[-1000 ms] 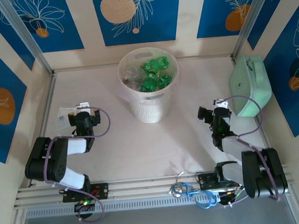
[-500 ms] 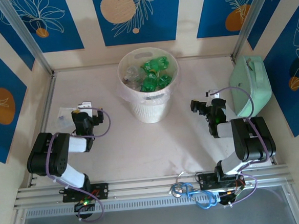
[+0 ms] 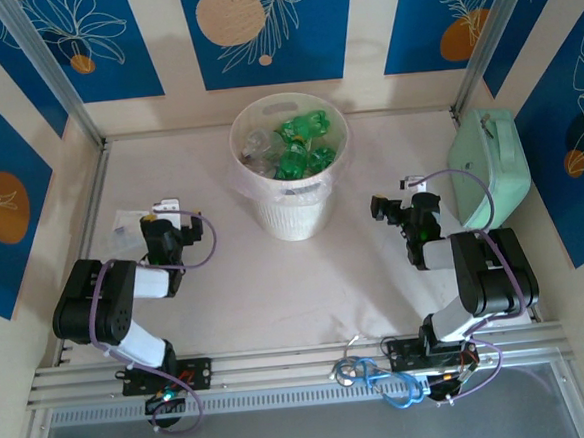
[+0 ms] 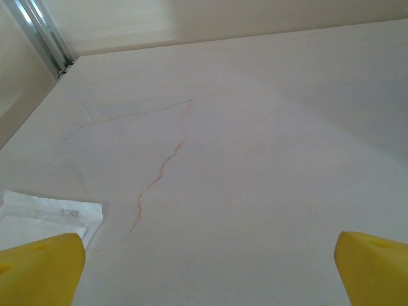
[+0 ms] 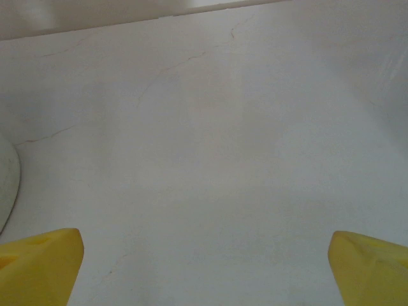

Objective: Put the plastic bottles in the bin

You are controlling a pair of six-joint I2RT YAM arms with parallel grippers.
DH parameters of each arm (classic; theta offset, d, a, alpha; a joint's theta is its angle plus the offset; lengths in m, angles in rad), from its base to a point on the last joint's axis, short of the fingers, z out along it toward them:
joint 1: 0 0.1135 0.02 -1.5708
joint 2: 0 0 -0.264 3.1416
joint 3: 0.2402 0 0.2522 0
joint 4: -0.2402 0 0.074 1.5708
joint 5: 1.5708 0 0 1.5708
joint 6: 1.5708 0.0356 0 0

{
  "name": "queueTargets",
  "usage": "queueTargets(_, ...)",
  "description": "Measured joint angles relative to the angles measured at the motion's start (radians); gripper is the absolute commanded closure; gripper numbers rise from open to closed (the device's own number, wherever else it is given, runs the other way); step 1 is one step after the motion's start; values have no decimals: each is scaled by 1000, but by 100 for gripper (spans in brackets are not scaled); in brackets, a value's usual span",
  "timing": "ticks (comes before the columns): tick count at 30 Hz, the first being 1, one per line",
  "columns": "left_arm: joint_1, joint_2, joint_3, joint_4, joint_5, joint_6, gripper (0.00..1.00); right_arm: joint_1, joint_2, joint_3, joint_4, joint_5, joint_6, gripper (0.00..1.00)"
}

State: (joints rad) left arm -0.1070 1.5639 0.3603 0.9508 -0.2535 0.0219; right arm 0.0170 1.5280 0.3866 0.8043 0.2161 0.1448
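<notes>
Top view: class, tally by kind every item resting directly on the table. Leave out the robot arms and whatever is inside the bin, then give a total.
bin: 1
mint-green case: 1
small clear plastic bag: 1
Total: 3

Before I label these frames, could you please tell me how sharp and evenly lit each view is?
Top external: soft, even light, fairly sharp; green plastic bottles in the round pale plastic bin read clearly. Left wrist: left yellow fingertips blurred, pale table sharper. Right wrist: washed-out, low contrast, right yellow fingertips soft.
</notes>
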Motion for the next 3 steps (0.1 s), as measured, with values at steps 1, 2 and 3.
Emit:
queueTargets(1, 0, 0, 0, 0, 0, 0, 0, -1, 0, 1, -1, -6, 0, 1)
queueTargets(2, 0, 0, 0, 0, 0, 3, 0, -2, 0, 2, -3, -11, 0, 1)
queueTargets(3, 0, 0, 0, 0, 0, 3, 0, -2, 0, 3, -3, -12, 0, 1)
